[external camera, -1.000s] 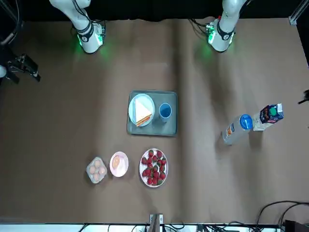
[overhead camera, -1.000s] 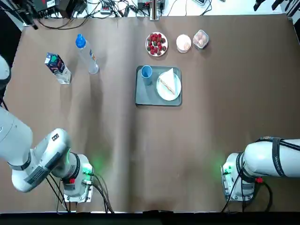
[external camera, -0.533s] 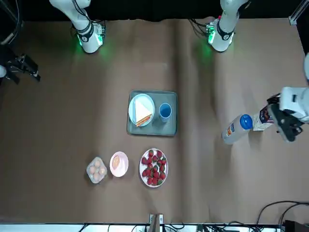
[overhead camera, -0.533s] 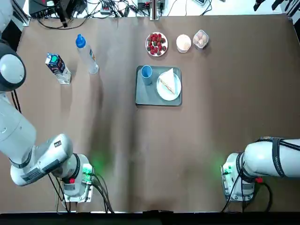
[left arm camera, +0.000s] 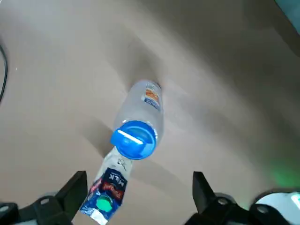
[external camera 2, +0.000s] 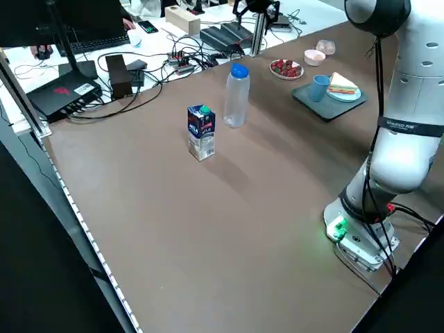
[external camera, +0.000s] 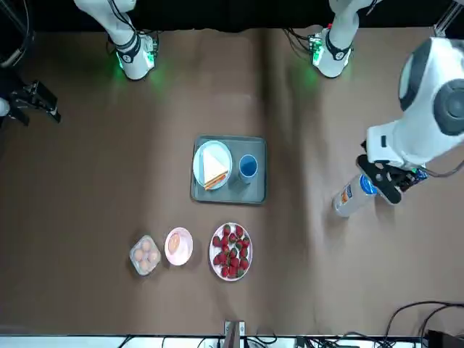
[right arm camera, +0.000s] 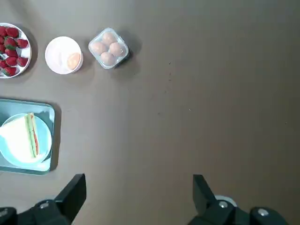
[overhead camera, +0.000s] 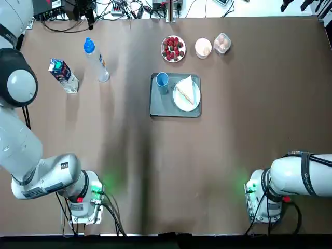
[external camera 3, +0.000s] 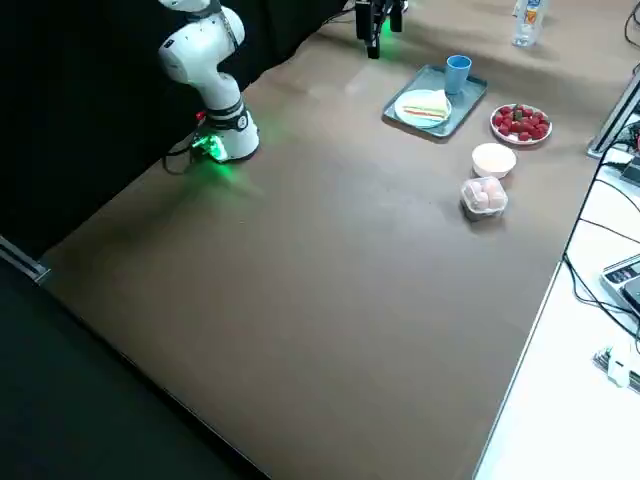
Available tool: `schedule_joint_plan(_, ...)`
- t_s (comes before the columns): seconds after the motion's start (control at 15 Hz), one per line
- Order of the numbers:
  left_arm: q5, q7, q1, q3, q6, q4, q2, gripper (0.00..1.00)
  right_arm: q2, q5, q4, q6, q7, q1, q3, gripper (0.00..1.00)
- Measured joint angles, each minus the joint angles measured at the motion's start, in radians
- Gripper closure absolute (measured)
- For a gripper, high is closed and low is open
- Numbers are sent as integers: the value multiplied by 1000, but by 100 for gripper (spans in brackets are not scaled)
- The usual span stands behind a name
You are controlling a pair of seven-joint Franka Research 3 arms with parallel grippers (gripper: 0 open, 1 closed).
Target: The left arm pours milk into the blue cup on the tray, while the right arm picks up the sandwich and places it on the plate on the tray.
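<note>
Above the milk, left pincer: left pincer (left arm camera: pixel 139 180) wide, nothing between the fingers. Front view has it over the bottle/carton area.
Milk: carton (external camera 2: pixel 201 132) upright on the tabletop (external camera 2: pixel 187 236), left arm's side, green cap on top. Grip looks like the next step. Off-centre close could tip it or spin the print side. Too hard a squeeze could buckle the card.
Bottle: clear, blue cap (external camera 2: pixel 236 104), upright just beside the carton. Main risk: a finger coming down on that side clips it, knocks one or both over.
Cap: can't tell if it's loose. If sealed, tilting pours nothing.
Blue cup: (overhead camera: pixel 162 82) upright on the tray (overhead camera: pixel 159 108), beside the plate. Contents: can't tell. Narrow mouth; fast tilt or poor aim puts milk on the tray or the bread.
Sandwich: (external camera 3: pixel 428 104) already on the plate (overhead camera: pixel 185 107), which sits on the tray. If the right arm regrips it, layers could slide apart or the plate could shift.
Right pincer: (right arm camera: pixel 139 180) wide, empty, up over its own side, idle.
Berries: dish (overhead camera: pixel 173 49) beyond the tray, low risk.
</note>
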Motion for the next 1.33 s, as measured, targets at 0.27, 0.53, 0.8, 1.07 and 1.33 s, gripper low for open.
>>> schedule_joint_plan(0.27, 4, -235, -42, -4, -11, 0, -30, 1, 0, 0, 0, 0, 0, 0, 0, 0)
schedule_joint_plan(0.53, -11, -432, -65, -12, -13, 0, -51, 1, 1, 0, 0, 0, 0, 0, 0, 0)
schedule_joint_plan(0.8, -52, -522, -63, -17, -49, 0, -69, 1, 1, 0, 0, 0, 0, 0, 0, 0)
schedule_joint_plan(1.07, -62, -620, -56, -17, -86, 2, -92, 1, 1, -1, 0, 0, -1, 0, 0, 0)
schedule_joint_plan(1.33, -115, -630, 21, -11, -96, 0, -99, 1, 1, -1, 0, 0, -1, 0, 0, 0)
